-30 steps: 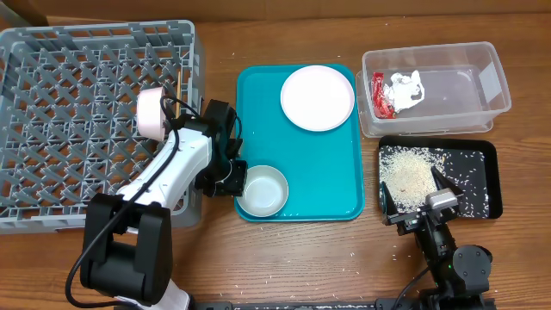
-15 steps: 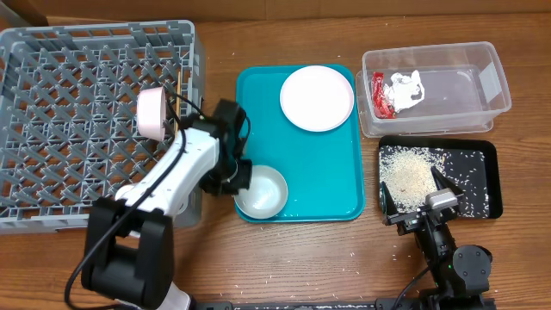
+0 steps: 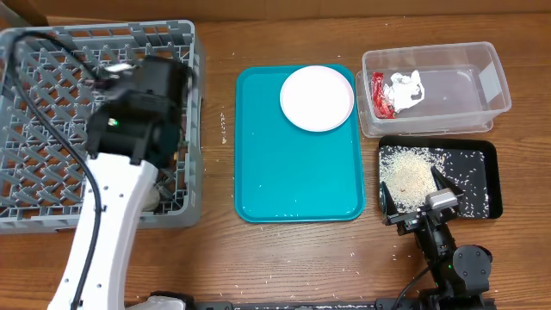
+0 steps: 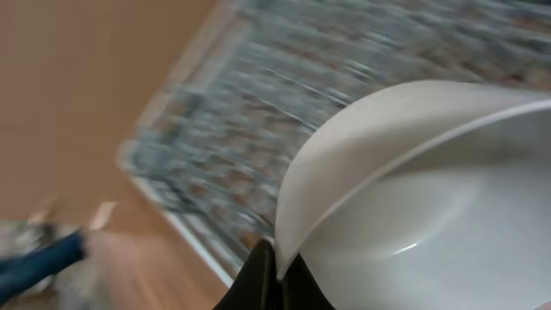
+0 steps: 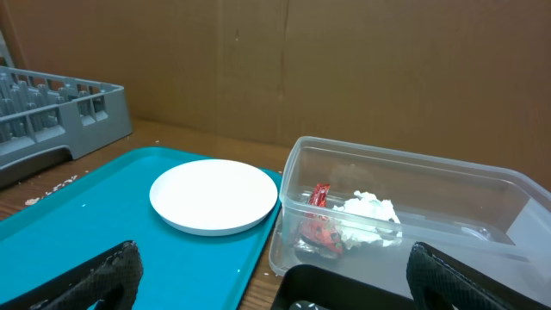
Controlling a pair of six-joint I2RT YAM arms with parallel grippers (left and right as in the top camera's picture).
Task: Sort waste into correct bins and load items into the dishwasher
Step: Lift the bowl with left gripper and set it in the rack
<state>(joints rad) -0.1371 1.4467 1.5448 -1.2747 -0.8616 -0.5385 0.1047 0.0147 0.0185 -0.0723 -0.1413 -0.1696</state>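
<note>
**A:** Where is the bowl [image 4: 413,198] right now?

**B:** In the left pincer [image 4: 274,280], which is clamped on a thin bit of its rim. The wrist view shows the bowl tilted above the lattice of the dish rack [image 3: 52,112]. From overhead the arm hides it, somewhere toward the rack's right wall.

**A:** What worries you?

**B:** That hold. Only the rim's edge is pinched, and the bowl's whole weight hangs off to one side. The wrist view is smeared, which I read as a quick swing. A jolt could let the bowl twist or slip out and drop onto the lattice. It might chip, or bounce over the rack's wall onto the desk [image 3: 215,258].

**A:** Anything else?

**B:** A black cable [image 3: 34,77] loops above the rack, and I'd guess it could catch on the open-grid wall. Releasing too high would also leave the bowl rocking rather than seated.

**A:** And the other arm?

**B:** The right pincer [image 5: 271,258] is spread wide with nothing in it. It sits far right of the rack, by the rice [image 3: 409,172] on the black tray [image 3: 482,159]. A clash looks unlikely.

**A:** What else is there?

**B:** The plate [image 3: 318,97] lies on the teal tray [image 3: 293,172], just right of the rack. The wrapper [image 3: 379,93] and tissue [image 3: 406,89] are in the clear tub [image 3: 465,86], far right of the rack.
</note>
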